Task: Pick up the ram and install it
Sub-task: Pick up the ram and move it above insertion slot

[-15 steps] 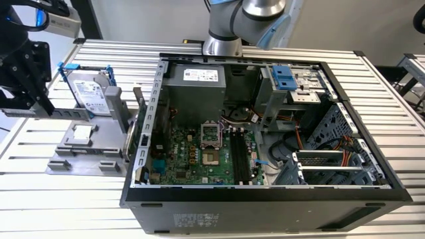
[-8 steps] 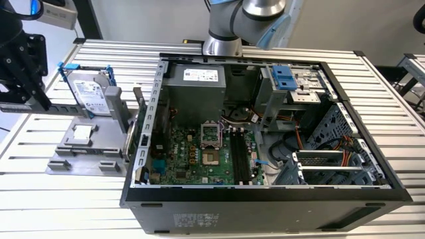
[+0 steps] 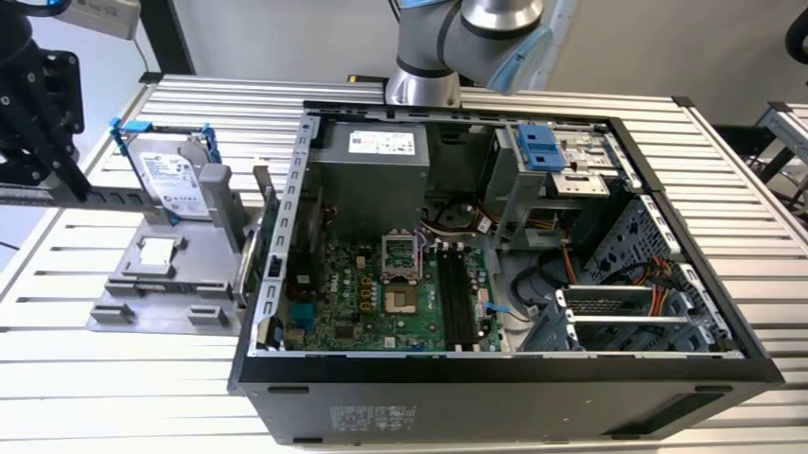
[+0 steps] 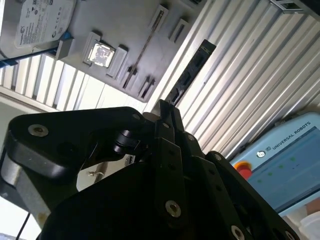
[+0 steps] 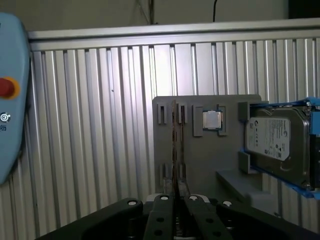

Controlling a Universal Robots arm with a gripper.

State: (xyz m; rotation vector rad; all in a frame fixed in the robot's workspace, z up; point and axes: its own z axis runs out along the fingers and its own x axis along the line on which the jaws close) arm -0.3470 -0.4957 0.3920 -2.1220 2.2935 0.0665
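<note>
At the exterior view's left, a flat grey plastic parts tray (image 3: 189,279) is set on a ribbed aluminium table (image 3: 127,388), and a silver hard drive in a blue frame (image 3: 170,184) is stood upright on it. To the right of the tray, an open black computer case (image 3: 505,407) is laid on its side. A green motherboard (image 3: 360,303) is exposed inside, and long black memory slots (image 3: 457,293) are seen near its middle.

The ram (image 4: 191,70), a long, thin, dark circuit-board stick studded with black chips, appears to be carried clear of the tray. In both wrist views it is pinched across its flat faces by the black gripper (image 5: 176,200), whose fingers are pressed together near the stick's middle. Most of the stick's length is left projecting on both sides of the fingertips. In the first wrist view it is seen edge-on as a thin dark line, with the tray behind it.

The ram is judged to be light and stiff, yet thin and fragile, with smooth faces that could slip or pivot in so narrow a pinch. It is best held across the flat faces, away from the contact edge. A square hold is called for, since any tilt would be magnified along the free length.
</note>
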